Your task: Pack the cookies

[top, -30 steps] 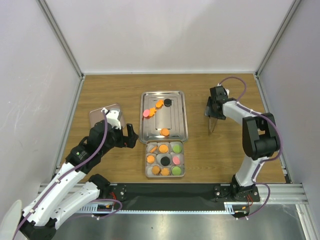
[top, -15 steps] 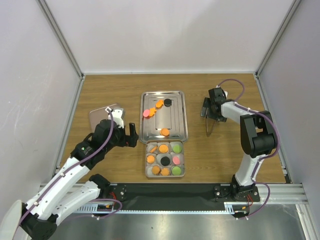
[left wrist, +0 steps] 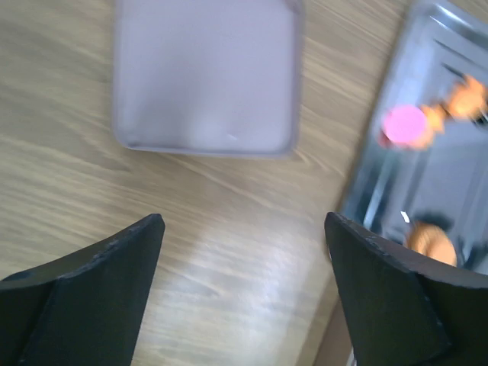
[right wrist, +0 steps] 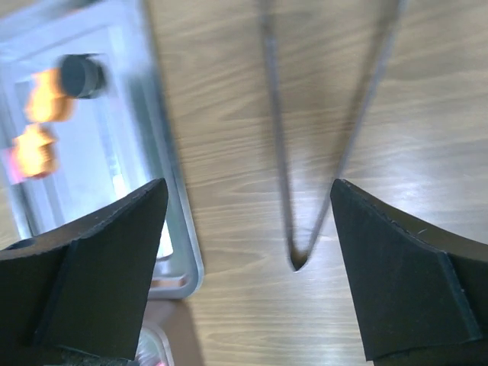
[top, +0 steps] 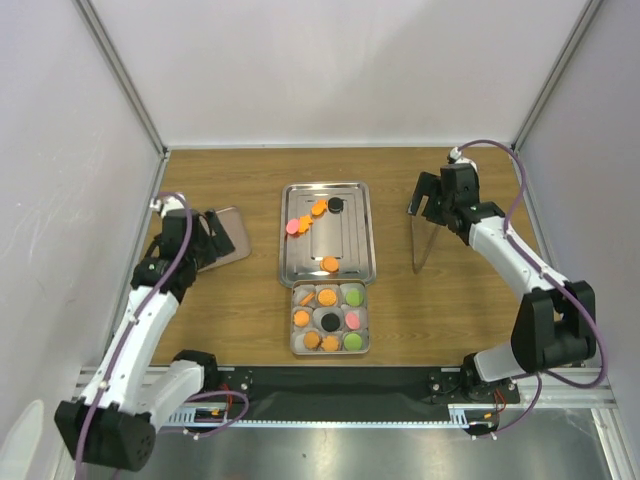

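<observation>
Below the steel tray [top: 350, 235], cookies [top: 327, 297] fill a divided container [top: 291, 335].

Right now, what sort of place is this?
Probably a robot test cell: white panel walls around a wooden table, left arm and right arm bolted at its near edge, cookies staged on a metal tray.
</observation>
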